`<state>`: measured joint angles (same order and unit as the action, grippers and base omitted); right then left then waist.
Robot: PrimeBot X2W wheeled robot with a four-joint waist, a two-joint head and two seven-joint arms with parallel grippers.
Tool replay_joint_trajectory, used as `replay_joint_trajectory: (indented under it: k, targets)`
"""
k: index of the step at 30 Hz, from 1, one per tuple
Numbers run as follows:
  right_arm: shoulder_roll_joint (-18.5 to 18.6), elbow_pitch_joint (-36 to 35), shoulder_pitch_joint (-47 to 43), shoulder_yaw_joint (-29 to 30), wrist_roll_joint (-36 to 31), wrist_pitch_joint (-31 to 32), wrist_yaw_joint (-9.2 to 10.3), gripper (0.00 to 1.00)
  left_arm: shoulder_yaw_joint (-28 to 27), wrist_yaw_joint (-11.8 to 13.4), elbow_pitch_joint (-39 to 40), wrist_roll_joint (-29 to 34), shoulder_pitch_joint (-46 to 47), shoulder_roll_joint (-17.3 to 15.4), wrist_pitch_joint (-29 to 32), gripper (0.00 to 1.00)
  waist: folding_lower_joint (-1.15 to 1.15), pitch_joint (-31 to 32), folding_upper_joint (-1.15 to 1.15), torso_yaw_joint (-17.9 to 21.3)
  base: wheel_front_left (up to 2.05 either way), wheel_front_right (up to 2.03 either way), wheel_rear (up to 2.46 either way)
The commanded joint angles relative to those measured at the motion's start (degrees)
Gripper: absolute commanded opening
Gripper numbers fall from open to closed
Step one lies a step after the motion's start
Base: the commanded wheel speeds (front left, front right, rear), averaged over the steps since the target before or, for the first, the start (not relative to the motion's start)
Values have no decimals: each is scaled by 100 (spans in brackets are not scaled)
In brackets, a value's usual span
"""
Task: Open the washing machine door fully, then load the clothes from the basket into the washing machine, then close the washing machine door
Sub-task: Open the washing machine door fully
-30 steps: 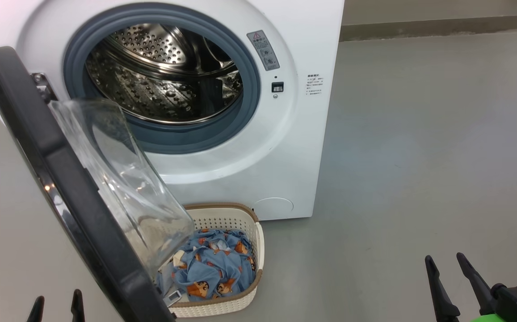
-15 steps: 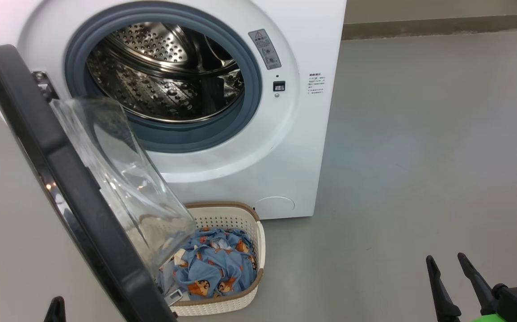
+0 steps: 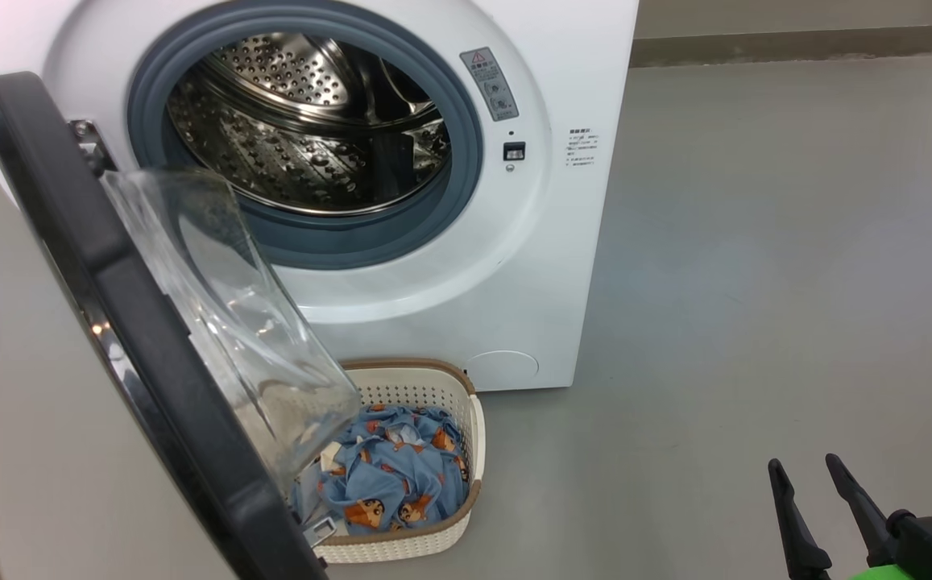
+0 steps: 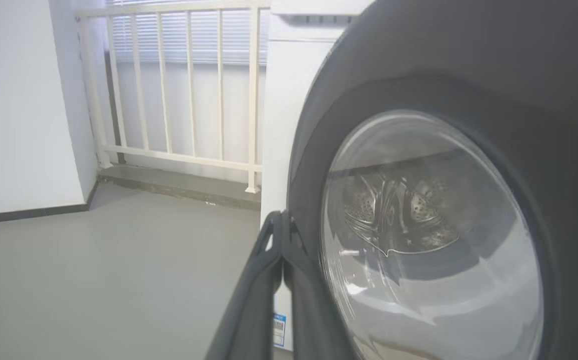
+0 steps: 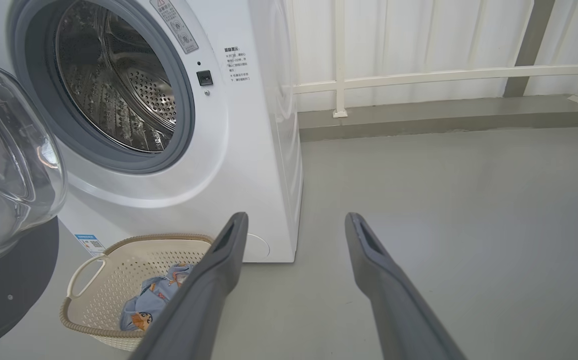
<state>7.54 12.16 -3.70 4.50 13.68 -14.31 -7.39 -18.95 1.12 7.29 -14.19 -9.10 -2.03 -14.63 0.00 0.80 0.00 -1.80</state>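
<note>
Washing machine door (image 3: 111, 274) stands swung out to the left on its hinge, glass bowl overhanging the basket (image 3: 478, 435), which sits on the floor in front of the washing machine (image 3: 530, 266). Door is prob. rigid & fairly heavy, pivoting only at the hinge. Glossy black rim looks slick, so push on the rim far from the hinge, not on the glass. Clothes (image 3: 389, 475) lie in the basket: soft, light, limp, so pinch a top fold. Left gripper (image 4: 282, 225), jaws pressed together w/ nothing between, reaches along the door's outer face just beside the rim; contact unclear. Right gripper (image 5: 296, 222) hangs low at right, jaws wide apart & empty, pointing twd the machine.
</note>
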Motion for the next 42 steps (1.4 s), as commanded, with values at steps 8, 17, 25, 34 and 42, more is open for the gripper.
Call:
replay_joint_trajectory:
  k: [8,17,25,34,42]
  targets:
    - [41,-137,-10,-97,-49,-69,-10,100,-122,350,2355,112,587,-85,-37,0,0,20,0,-119,0,0,0]
    - [-25,-122,-82,-103,-40,-69,-10,100,1693,-185,3554,64,973,-85,379,0,0,74,0,-325,0,0,0]
    - [-59,-121,-70,-162,-35,-69,-10,100,3546,57,2965,-420,694,-85,1535,0,0,72,0,-404,0,0,0]
    - [-58,-98,-112,-117,-5,-69,-10,100,4100,200,2141,-705,39,-146,2066,0,0,2,0,-523,0,0,0]
    - [-80,-79,-92,-102,-5,-69,-10,100,4005,444,1764,-540,89,-141,1905,0,0,-47,0,-675,0,0,0]
